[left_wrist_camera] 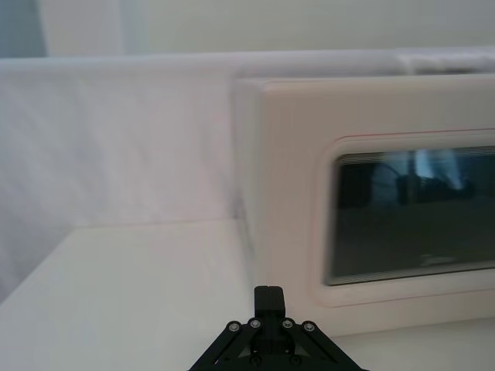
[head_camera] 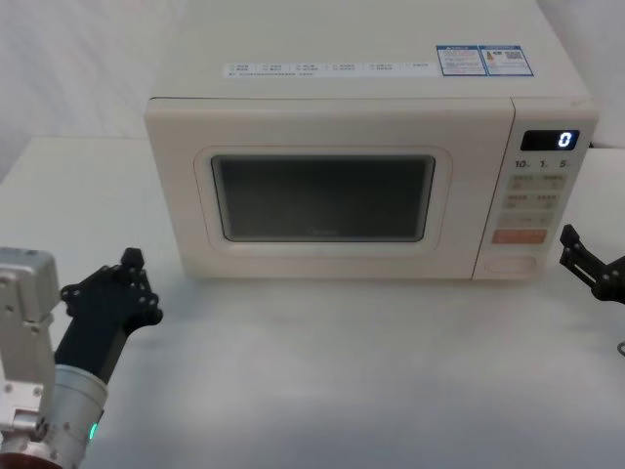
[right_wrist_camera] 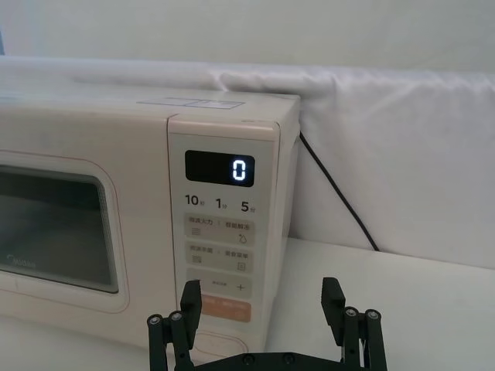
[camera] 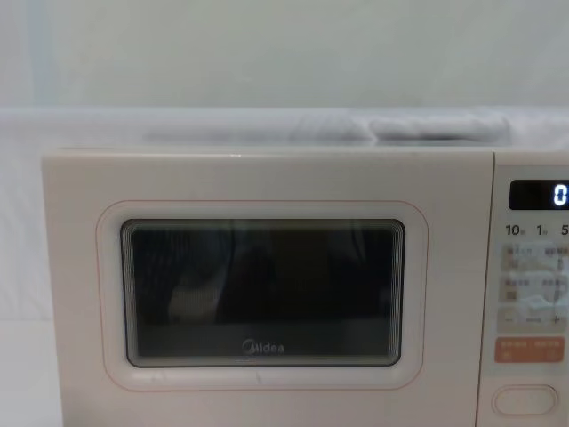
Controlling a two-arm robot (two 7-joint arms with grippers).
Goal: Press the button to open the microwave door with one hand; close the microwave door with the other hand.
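The right gripper (right_wrist_camera: 263, 305), a black two-fingered claw, hovered with its fingers (right_wrist_camera: 190, 300) spread wide, low beside the right end of the microwave's front. In the right wrist view its two tips framed the bottom of the control panel (right_wrist_camera: 220, 232), one of them overlapping the edge of the orange rectangular key (right_wrist_camera: 226, 311); it stood apart from the panel, touching nothing. In the head view the right gripper (head_camera: 578, 256) sat just right of the panel's lower corner.

The left gripper (head_camera: 132, 272), also black, hung over the white tabletop (head_camera: 322, 371) in front of the microwave's left corner, well short of it. Whether its fingers were apart or together could not be made out. Its silver-and-white wrist housing (head_camera: 24, 332) ran back toward the lower left edge of the head view.

The button (camera: 524, 399), a wide oval cream-white key with a thin recessed outline, lay at the very bottom of the panel, directly below the orange key, and nothing pressed it. Above them sat rows of small pale keys and a dark display (head_camera: 549, 140) reading a lit "0".

The microwave door (camera: 262, 294), a large cream-white panel with a dark rounded window, a thin pink outline and a grey "Midea" logo, was shut flush with the cream-white microwave body (head_camera: 371, 73). Through the dark window only reflections showed, so what the cavity held could not be told. A black power cord (right_wrist_camera: 336, 193) ran down the white backdrop behind the oven's right side.
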